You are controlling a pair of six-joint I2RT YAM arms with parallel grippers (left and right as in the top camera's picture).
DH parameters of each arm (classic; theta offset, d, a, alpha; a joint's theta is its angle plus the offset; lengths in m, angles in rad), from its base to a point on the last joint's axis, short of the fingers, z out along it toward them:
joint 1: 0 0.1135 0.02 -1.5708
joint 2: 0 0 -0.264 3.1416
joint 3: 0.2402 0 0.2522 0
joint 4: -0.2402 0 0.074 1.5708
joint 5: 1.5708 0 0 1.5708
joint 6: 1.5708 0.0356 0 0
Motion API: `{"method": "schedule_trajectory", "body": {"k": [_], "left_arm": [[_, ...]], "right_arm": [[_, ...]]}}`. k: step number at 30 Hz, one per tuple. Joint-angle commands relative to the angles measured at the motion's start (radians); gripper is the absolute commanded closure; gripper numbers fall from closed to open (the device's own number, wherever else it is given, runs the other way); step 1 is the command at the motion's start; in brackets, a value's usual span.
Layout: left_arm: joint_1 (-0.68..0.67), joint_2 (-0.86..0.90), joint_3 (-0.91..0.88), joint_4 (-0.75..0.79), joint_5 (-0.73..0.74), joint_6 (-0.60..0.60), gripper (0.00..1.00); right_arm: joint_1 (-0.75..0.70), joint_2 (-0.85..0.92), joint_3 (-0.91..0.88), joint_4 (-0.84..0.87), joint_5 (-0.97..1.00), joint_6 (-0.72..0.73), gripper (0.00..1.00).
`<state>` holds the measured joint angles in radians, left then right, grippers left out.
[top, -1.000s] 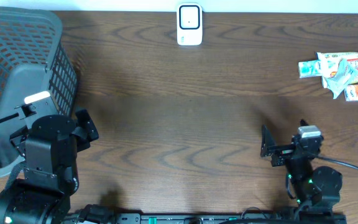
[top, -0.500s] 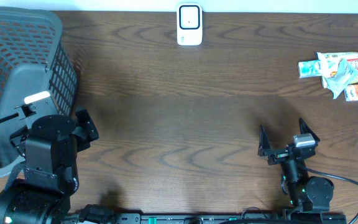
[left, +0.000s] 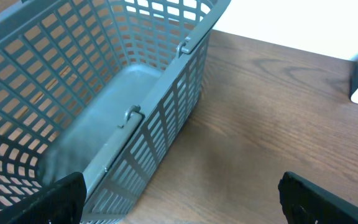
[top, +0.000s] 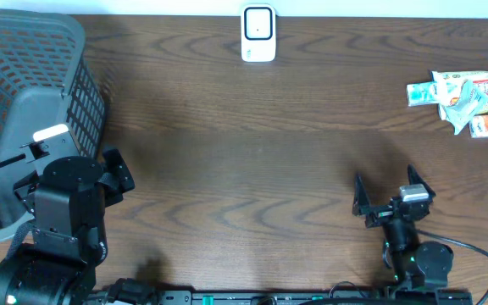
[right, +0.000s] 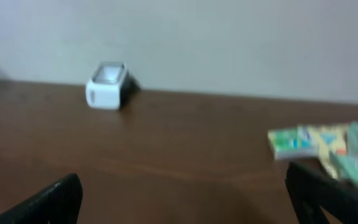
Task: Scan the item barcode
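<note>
Right end effector (top: 385, 182) has swung round since a second ago. It was angled off to one side, and now it faces straight up the desk (top: 244, 152) with both fingers splayed out. It's as wide open as it goes and holding nothing. Left end effector (left: 179, 180) hasn't budged, and it's also wide open and empty, parked just beside the one grey basket (top: 24, 110), which sits ahead and to its left.

So the bit that matters is the snack packets (top: 464, 100). They lie ahead and off to the right of the right end effector, well apart from it, up by the desk's right edge. The left end effector is right across the desk from them, so I'd say this is clearly the right arm's job.

The pile runs crosswise to the way the end effector is pointing, and the closest packet, a green and white one, has its long side going left to right too. I'd guess four or five packets, but they overlap, so I can't count them properly.

Furthest out is the one white scanner (top: 258, 34), ahead and to the left of the right end effector, at the back edge of the desk.
</note>
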<state>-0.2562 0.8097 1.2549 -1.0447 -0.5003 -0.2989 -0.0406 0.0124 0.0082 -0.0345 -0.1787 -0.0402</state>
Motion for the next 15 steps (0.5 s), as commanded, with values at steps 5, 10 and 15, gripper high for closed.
{"method": "schedule_trajectory", "body": {"k": [5,10,15], "left_arm": [[0.002,0.0,0.01,-0.002,-0.009,-0.002,0.02],[0.002,0.0,0.01,-0.002,-0.009,-0.002,0.02],[0.002,0.0,0.01,-0.002,-0.009,-0.002,0.02]], "right_arm": [[-0.004,-0.008,-0.003,-0.037,0.085,0.043,0.01],[-0.003,-0.008,-0.003,-0.041,0.136,0.079,0.01],[-0.003,-0.008,-0.003,-0.042,0.139,0.079,0.01]]}}
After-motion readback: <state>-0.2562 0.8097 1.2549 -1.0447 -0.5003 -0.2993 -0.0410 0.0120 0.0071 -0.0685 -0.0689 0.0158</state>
